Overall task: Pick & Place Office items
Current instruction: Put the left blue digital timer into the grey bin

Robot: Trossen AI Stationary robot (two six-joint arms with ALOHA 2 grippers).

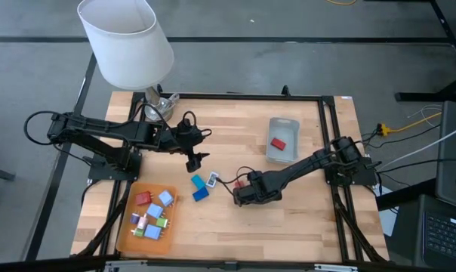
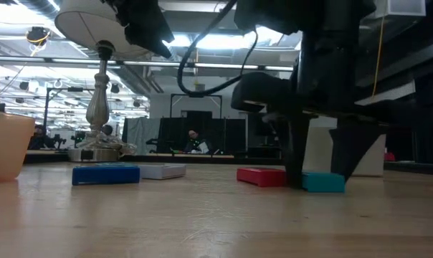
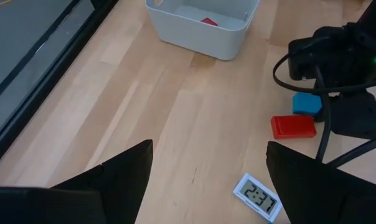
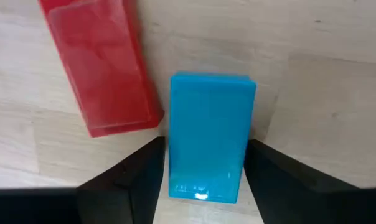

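A light blue block (image 4: 210,130) lies flat on the table beside a red block (image 4: 101,62). My right gripper (image 4: 206,180) points down over it, closing on its two long sides; in the high view the gripper (image 1: 248,193) covers the block. My left gripper (image 1: 194,161) hangs open above the table middle, nothing between its fingers (image 3: 122,180). Below it lie a small white clock (image 3: 258,197), another light blue piece (image 1: 197,181) and a blue block (image 1: 201,194). Several small pieces rest in the orange tray (image 1: 126,234). My right gripper has the light blue block's two long sides (image 4: 174,155) between its two fingers (image 4: 144,174), toward one end of the block. The fingers come from above, pointing down, and lie across the block. The block rests flat on the table (image 2: 322,182).
A translucent grey bin (image 1: 282,140) with a red piece (image 1: 278,143) inside stands at the far right. A white-shaded lamp (image 1: 126,38) stands at the table's far left corner. Bare wood lies along the near edge right of the tray.
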